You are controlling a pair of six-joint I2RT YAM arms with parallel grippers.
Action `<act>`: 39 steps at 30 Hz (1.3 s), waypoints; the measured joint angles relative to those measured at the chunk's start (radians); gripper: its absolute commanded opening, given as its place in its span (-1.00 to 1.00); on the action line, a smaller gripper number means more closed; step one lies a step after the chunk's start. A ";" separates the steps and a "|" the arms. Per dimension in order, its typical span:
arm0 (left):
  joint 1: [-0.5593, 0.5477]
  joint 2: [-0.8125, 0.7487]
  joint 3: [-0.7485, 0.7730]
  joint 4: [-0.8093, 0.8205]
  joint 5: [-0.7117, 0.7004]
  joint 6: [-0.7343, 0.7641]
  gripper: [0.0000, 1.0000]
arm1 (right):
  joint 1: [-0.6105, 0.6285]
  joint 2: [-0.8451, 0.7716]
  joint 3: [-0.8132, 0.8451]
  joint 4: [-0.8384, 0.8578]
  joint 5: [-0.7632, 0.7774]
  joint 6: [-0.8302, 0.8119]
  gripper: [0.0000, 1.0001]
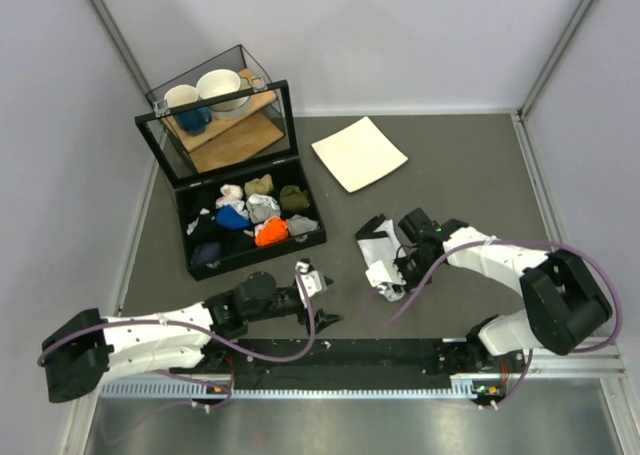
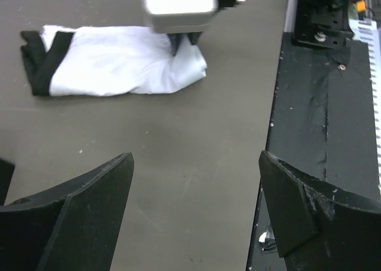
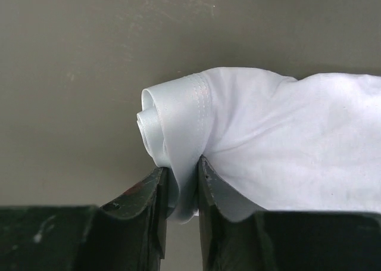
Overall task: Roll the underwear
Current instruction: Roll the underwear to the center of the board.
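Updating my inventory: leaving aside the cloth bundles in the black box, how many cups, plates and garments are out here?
Round white cups: 2
Blue mug: 1
White square plate: 1
White fabric underwear: 1
Total: 5

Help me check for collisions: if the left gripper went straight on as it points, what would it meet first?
Probably the end of the underwear that the right gripper pinches; only bare table lies between. Depth is unclear: the left gripper might touch the table first.
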 measured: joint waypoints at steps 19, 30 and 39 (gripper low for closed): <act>-0.234 0.663 0.219 0.266 -0.145 0.359 0.71 | -0.058 0.323 0.289 -0.306 -0.128 0.053 -0.70; -0.244 0.916 0.353 0.441 -0.322 0.391 0.48 | -0.085 0.391 0.297 -0.404 -0.228 0.050 -0.68; -0.244 0.940 0.386 0.436 -0.302 0.360 0.25 | -0.092 0.399 0.296 -0.412 -0.240 0.053 -0.66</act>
